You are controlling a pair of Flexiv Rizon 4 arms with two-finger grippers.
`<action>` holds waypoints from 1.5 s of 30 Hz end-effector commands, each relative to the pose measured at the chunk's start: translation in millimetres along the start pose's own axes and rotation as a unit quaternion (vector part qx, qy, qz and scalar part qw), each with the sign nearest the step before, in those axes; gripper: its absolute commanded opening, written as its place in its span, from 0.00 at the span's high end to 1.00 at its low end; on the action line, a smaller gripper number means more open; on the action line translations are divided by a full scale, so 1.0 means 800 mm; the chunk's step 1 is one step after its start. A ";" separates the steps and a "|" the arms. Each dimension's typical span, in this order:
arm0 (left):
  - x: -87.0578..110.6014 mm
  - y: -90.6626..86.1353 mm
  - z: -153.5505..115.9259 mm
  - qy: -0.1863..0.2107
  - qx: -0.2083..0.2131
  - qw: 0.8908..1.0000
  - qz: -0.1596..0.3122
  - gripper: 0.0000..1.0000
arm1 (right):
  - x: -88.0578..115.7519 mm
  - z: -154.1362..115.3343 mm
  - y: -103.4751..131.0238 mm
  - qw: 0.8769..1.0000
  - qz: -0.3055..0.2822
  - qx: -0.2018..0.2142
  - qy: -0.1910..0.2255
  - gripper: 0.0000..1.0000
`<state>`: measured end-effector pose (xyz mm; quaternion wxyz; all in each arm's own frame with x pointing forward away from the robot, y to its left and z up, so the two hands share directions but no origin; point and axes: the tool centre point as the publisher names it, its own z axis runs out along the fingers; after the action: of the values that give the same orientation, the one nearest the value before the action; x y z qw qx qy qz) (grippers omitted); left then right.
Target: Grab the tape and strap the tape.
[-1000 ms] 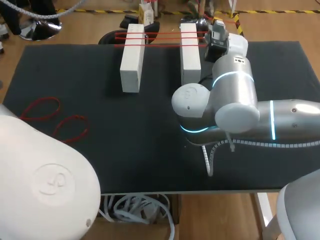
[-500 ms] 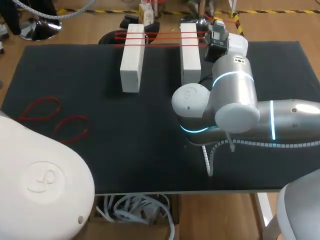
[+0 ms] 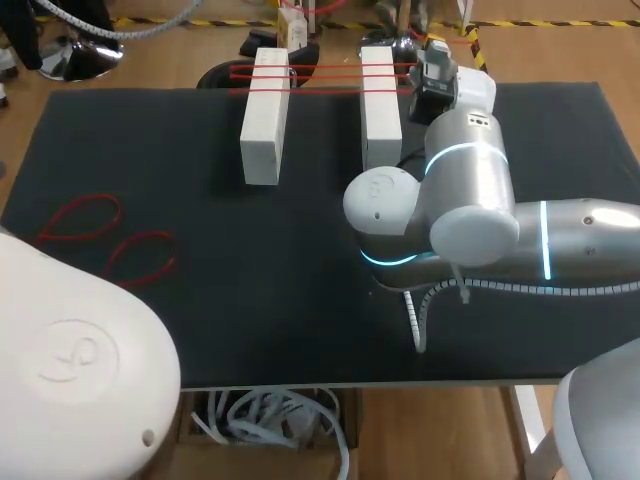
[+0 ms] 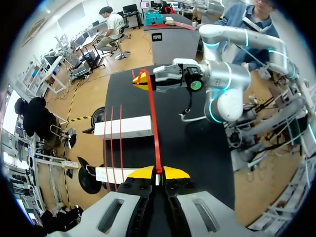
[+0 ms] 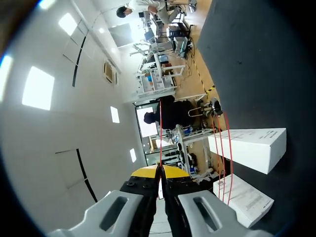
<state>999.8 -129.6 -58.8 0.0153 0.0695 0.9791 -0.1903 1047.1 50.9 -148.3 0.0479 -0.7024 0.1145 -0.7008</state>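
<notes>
Holding a red band (image 4: 153, 123) taut between left gripper (image 4: 157, 173) and right gripper (image 5: 159, 170) — both clamped on it — we count strapped bands (image 3: 325, 70) already over the white blocks (image 3: 264, 120) at twelve o'clock, this one unseated, spare loops (image 3: 85, 220) waiting at nine.

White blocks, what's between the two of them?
Red bands span the gap near the far ends; below that, bare black mat. The head view shows it.

The black tabletop (image 3: 300, 280) is holding two white boxes (image 3: 264, 115) (image 3: 379, 105), lying side by side near the right claw (image 5: 159, 171). Two loose red loops (image 3: 80, 220) (image 3: 143, 257) are lying well apart from that claw.
</notes>
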 end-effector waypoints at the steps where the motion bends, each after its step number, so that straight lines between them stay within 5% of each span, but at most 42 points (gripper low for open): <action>1: -0.001 -0.001 0.000 0.001 -0.002 1.000 -0.001 1.00 | 0.002 0.000 0.001 1.000 -0.001 0.001 -0.002 1.00; 8: -0.001 -0.001 0.000 0.001 -0.002 1.000 -0.001 1.00 | 0.002 0.000 0.001 1.000 -0.001 0.001 -0.002 1.00; 11: -0.001 -0.001 0.000 0.001 -0.002 1.000 -0.001 1.00 | 0.003 -0.005 0.003 0.996 -0.083 -0.005 -0.015 1.00; 22: -0.001 -0.001 0.000 0.001 -0.002 1.000 -0.001 1.00 | 0.037 -0.037 0.029 0.950 -0.282 -0.120 -0.056 1.00; 40: -0.001 -0.001 0.000 0.001 -0.002 1.000 -0.001 1.00 | 0.043 -0.038 0.028 0.949 -0.286 -0.123 -0.050 1.00; 42: -0.001 -0.001 0.000 0.001 -0.002 1.000 -0.001 1.00 | 0.044 -0.041 0.007 0.922 -0.366 -0.127 -0.002 1.00; 44: -0.001 -0.001 0.000 0.001 -0.002 1.000 -0.001 1.00 | 0.046 -0.046 -0.011 0.883 -0.450 -0.126 0.042 1.00; 45: -0.001 -0.001 0.000 0.001 -0.002 1.000 -0.001 1.00 | 0.046 -0.049 -0.020 0.854 -0.497 -0.133 0.080 1.00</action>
<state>1001.0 -130.0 -58.9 0.0144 0.0698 0.9792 -0.1899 1011.5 40.6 -107.9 -0.2660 -0.7144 -0.0583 -0.6446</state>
